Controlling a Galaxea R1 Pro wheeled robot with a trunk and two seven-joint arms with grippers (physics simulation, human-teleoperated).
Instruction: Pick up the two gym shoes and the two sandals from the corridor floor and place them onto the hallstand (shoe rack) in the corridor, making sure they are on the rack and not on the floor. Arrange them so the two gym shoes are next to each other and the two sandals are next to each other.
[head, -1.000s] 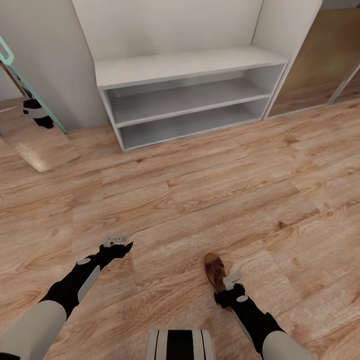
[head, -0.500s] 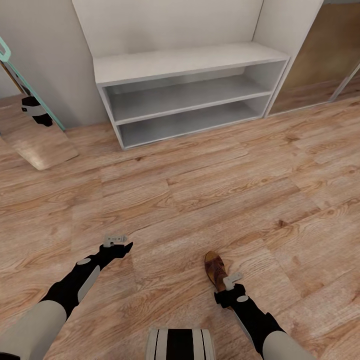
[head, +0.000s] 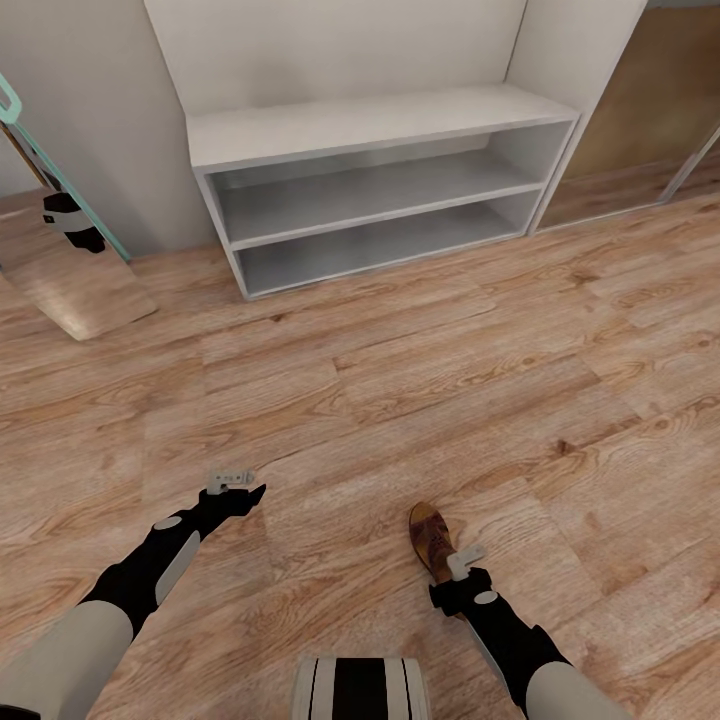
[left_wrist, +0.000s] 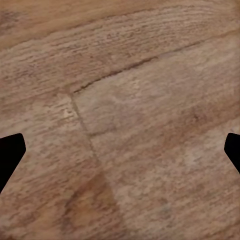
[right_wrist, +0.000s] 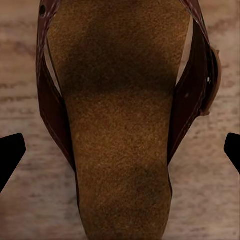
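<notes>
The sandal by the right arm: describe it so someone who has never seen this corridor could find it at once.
Start at the white hallstand against the far wall and come back across the wood-plank corridor floor toward the robot. The sandal lies flat just ahead of the right gripper, whose open fingers straddle it. It is a slim dark-brown leather sandal with a tan footbed and side straps.

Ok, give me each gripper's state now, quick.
Left gripper: open, empty, above the wood-plank floor.
Right gripper: open, straddling the dark-brown leather sandal.
</notes>
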